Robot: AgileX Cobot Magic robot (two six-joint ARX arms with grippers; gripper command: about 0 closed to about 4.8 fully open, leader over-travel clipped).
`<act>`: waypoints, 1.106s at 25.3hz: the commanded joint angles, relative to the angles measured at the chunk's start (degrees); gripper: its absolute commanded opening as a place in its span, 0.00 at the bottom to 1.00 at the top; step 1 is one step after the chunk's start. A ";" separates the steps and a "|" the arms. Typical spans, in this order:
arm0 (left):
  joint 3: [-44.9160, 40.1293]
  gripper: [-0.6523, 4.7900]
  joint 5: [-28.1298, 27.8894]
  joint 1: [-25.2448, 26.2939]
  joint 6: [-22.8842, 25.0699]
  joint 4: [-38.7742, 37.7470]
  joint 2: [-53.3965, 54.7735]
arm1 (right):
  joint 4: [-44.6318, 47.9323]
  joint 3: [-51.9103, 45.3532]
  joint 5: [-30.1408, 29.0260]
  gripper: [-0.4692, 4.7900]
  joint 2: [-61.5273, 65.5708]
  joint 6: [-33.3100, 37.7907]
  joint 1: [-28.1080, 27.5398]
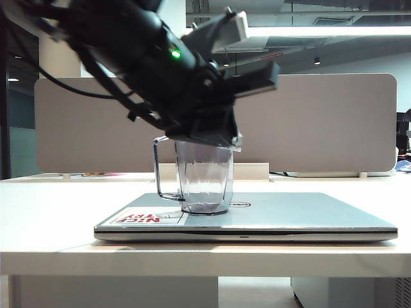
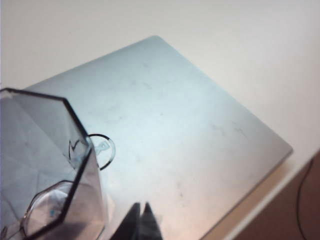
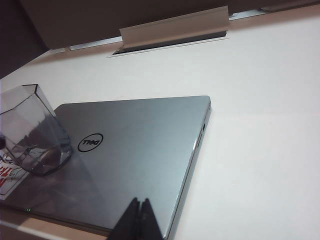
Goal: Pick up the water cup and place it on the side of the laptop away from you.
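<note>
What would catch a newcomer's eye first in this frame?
The black left arm sweeps in from the upper left of the exterior view, its left gripper shut, right above the water cup. The clear faceted cup stands upright on the closed silver Dell laptop, beside the logo, handle towards the red-lettered sticker. The right gripper, also shut, is outside that view.
</note>
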 commanded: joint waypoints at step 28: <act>9.27 0.11 -5.09 1.97 -1.62 4.46 9.03 | 0.59 -0.35 0.09 0.09 -0.11 0.04 0.04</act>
